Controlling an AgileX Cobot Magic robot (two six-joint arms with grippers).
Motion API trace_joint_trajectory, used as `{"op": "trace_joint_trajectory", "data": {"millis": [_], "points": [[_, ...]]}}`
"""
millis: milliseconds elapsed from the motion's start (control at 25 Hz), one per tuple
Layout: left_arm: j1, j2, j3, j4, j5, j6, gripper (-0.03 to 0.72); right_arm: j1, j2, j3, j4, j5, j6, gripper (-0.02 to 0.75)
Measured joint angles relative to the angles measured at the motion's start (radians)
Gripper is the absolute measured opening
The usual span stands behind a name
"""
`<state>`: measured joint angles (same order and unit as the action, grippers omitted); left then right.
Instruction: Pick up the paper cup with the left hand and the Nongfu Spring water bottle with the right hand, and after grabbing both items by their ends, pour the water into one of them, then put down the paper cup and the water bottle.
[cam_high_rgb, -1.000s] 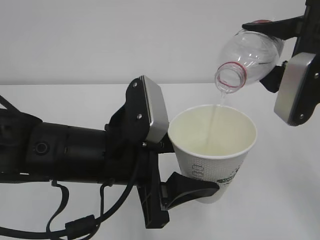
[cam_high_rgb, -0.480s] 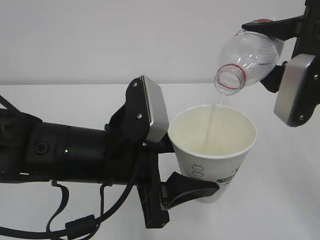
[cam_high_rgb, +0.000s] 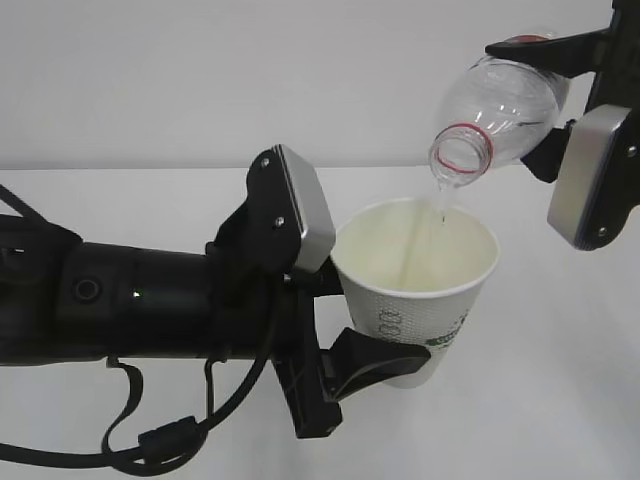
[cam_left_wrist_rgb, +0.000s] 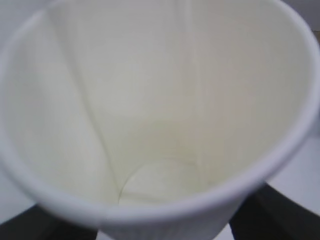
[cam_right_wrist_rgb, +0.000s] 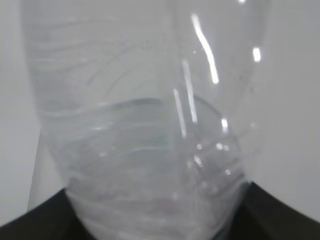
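Note:
The paper cup (cam_high_rgb: 415, 290) hangs above the table, white with green-grey print and a cream inside, leaning a little to the right. My left gripper (cam_high_rgb: 395, 345) is shut on its lower body from the left. In the left wrist view the paper cup (cam_left_wrist_rgb: 160, 100) fills the frame, with a dark finger (cam_left_wrist_rgb: 277, 215) at the lower corner. The Nongfu Spring water bottle (cam_high_rgb: 500, 100) is tipped with its red-ringed mouth down over the cup's rim. A thin stream of water (cam_high_rgb: 437, 212) falls into the cup. My right gripper (cam_high_rgb: 562, 105) is shut on the bottle (cam_right_wrist_rgb: 145, 125) at its far end.
The white table (cam_high_rgb: 560, 400) spreads under both arms and meets a pale wall behind. Black cables (cam_high_rgb: 150, 440) loop below the left arm at the front left. No other objects show.
The left gripper and cup have shifted slightly left and up, and the cup now tilts a little. The bottle and right gripper have stayed put, with the stream still falling.

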<state>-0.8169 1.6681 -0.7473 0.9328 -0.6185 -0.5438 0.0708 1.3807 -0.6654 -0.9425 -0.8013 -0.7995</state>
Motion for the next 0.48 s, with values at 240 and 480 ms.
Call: {"op": "trace_joint_trajectory", "data": {"millis": [240,480], "points": [[0.0,0.0,0.0,-0.055,0.004,0.034,0.512,0.0,0.0,0.0,0.03,0.001,-0.015,0.44],[0.0,0.0,0.0,-0.066,0.006,0.049,0.51,0.0,0.0,0.0,0.052,0.029,-0.033,0.44]]}}
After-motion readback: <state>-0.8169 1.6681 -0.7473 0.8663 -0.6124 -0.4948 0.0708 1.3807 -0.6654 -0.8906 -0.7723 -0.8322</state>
